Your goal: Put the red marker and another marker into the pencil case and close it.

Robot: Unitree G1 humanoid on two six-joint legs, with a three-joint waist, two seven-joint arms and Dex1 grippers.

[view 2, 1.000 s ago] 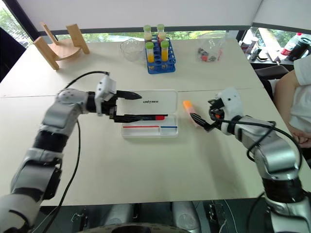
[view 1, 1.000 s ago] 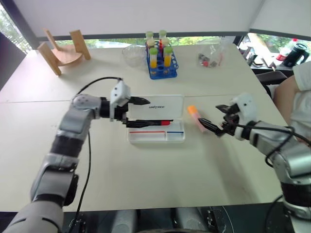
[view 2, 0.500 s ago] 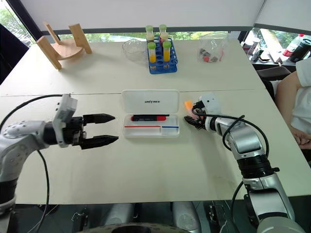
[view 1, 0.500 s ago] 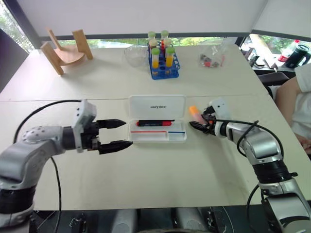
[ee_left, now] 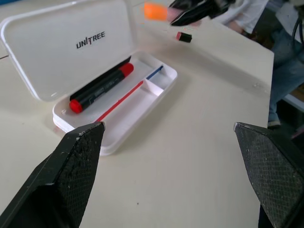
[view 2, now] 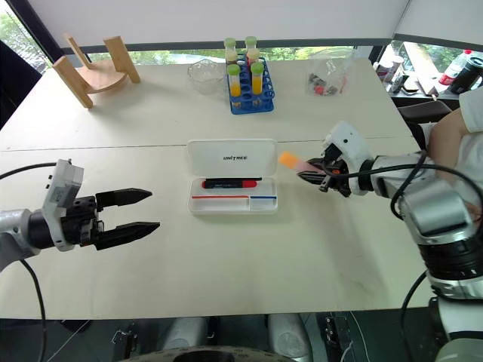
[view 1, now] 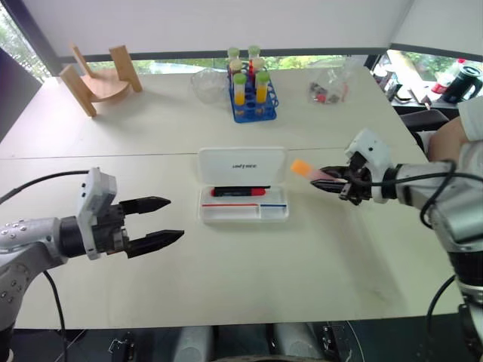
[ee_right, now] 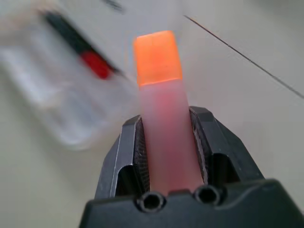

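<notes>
Pink highlighter [view 1: 311, 171] roughly level, orange end toward case [view 1: 243, 185], in right pincer [view 1: 329, 183]

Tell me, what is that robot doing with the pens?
It is packing markers into the flat white plastic pencil case, which lies open on the pale table. The slim black marker with the red cap already lies in the tray. The right gripper has its fingers shut on the fat pale-pink highlighter with the orange end, holding it in the air beside the case. The left gripper is open and holds nothing, off to the case's other side.

Two markers [view 2: 232, 182]; one case [view 2: 234, 202]
</notes>
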